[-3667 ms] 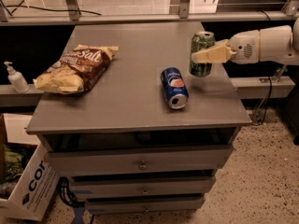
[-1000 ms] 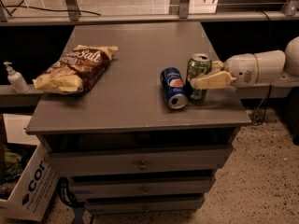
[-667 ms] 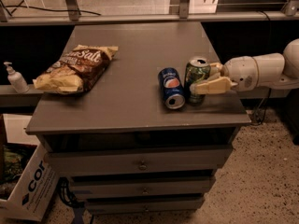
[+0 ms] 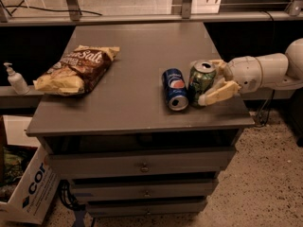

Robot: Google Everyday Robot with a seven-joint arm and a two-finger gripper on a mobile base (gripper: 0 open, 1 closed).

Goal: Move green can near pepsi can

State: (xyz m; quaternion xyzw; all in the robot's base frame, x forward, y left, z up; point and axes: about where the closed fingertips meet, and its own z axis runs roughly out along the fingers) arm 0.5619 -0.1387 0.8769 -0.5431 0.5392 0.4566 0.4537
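The green can (image 4: 200, 81) stands upright on the grey cabinet top (image 4: 137, 60), right beside the pepsi can (image 4: 174, 89), almost touching it. The pepsi can lies on its side with its silver end facing the front edge. My gripper (image 4: 209, 82) reaches in from the right on a white arm (image 4: 265, 72). Its pale fingers (image 4: 218, 94) sit on either side of the green can, open.
A brown chip bag (image 4: 75, 69) lies at the left of the cabinet top. A soap dispenser (image 4: 15, 79) stands on a ledge to the left. A cardboard box (image 4: 26, 188) sits on the floor at the lower left. Drawers run below the front edge.
My gripper has carried the green can toward the front edge and down, to a spot beside the pepsi can. The pepsi can has hardly moved.
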